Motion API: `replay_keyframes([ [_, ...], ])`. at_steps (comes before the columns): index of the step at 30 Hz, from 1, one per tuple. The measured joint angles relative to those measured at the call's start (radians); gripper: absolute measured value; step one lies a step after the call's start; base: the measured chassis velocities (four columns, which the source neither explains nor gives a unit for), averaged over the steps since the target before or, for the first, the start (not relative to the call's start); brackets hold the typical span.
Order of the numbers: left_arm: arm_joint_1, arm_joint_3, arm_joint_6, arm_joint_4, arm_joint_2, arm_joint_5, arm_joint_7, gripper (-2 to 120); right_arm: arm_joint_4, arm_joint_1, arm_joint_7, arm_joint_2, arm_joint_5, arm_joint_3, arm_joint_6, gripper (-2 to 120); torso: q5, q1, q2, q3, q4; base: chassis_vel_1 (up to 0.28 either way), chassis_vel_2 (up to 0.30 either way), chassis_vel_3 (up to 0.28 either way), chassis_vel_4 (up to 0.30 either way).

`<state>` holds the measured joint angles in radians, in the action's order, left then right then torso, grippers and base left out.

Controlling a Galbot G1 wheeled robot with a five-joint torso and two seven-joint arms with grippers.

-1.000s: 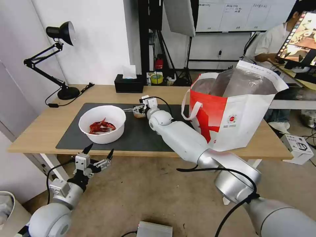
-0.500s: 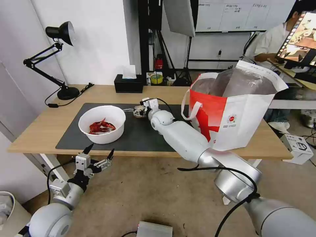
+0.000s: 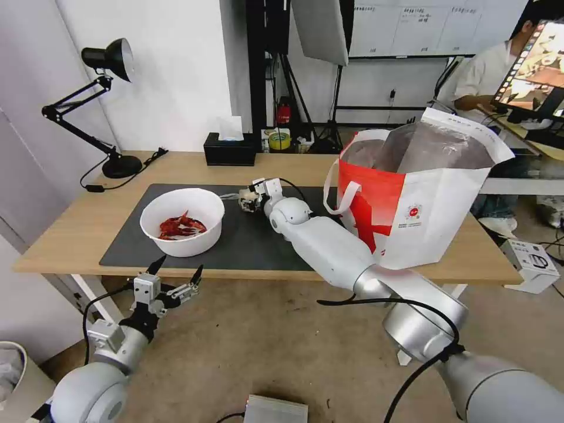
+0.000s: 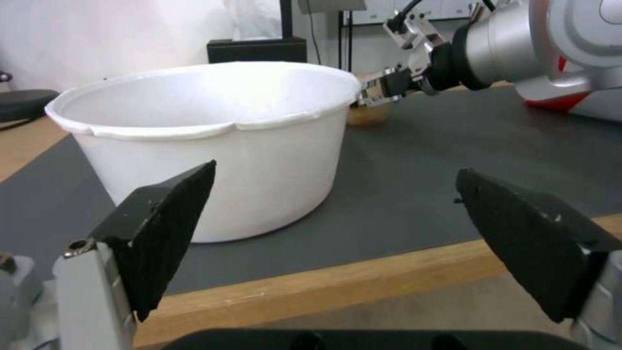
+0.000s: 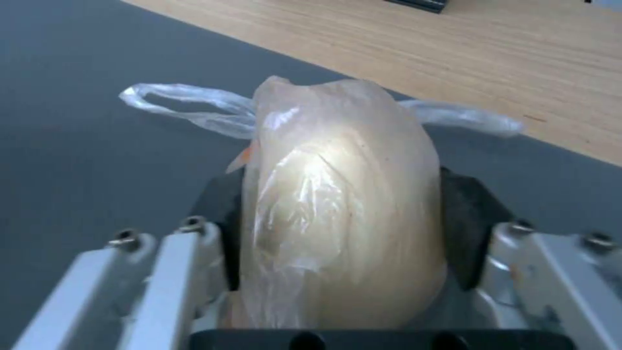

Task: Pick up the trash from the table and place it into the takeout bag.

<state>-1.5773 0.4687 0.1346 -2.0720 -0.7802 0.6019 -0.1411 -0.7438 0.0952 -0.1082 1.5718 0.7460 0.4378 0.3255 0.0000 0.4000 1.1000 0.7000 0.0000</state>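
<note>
1. Trash of two kinds lies on the table: a clear bag with a beige lump and a white bowl of red crayfish shells, both on the dark grey mat.
2. Right gripper is clamped on the clear bag at the far side of the mat, between the bowl and the takeout bag; the right wrist view shows the pads pressing both flanks of the lump.
3. Risk: the film looks slick and the lump soft, so the bag could squeeze out of the pads during a lift or swing, and fall short of the takeout bag.
4. Risk: the thin loop handles trail loose on both sides; they could snag on a finger at release and keep the bag from dropping.
5. Risk: the takeout bag stands tall and light with its near handle hanging outward; an arm crossing too low could knock the rim or tip it.
6. Risk: the bowl sits just beside the gripper, so a sideways sweep could nudge it and spill shells.
7. Left gripper hangs just above the table's near edge, facing the bowl, fingers spread apart and holding nothing.
</note>
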Motion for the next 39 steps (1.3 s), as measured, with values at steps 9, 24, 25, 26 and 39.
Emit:
replay_keyframes([
  [9,0.000,0.000,0.000,0.000,0.001,0.001,0.000,100,-0.080,0.033,-0.026,-0.017,0.000,-0.018,0.000,19,0.0000,0.000,0.000,0.000,0.0002,0.000,0.000,0.000,0.000],
  [24,-0.007,-0.014,0.000,-0.010,-0.018,-0.002,-0.005,100,-0.721,0.283,-0.185,-0.334,-0.193,-0.087,-0.115,3,0.0004,0.000,0.000,0.000,-0.0004,0.000,0.000,0.000,0.000],
  [25,-0.014,-0.009,0.000,-0.014,-0.023,-0.004,-0.005,100,-0.762,0.298,-0.185,-0.354,-0.198,-0.094,-0.129,3,0.0004,0.000,0.000,0.000,-0.0004,0.000,0.000,0.000,0.000],
  [26,-0.021,-0.003,0.000,-0.017,-0.027,-0.006,-0.006,100,-0.794,0.308,-0.184,-0.369,-0.201,-0.100,-0.143,3,0.0003,0.000,0.000,0.000,-0.0004,0.000,0.000,0.000,0.000],
  [39,-0.099,0.071,-0.004,-0.068,-0.072,-0.027,-0.025,100,-1.028,0.298,-0.260,-0.453,-0.225,-0.154,-0.151,3,0.0002,0.000,0.000,0.000,0.0004,0.000,0.000,0.000,0.000],
])
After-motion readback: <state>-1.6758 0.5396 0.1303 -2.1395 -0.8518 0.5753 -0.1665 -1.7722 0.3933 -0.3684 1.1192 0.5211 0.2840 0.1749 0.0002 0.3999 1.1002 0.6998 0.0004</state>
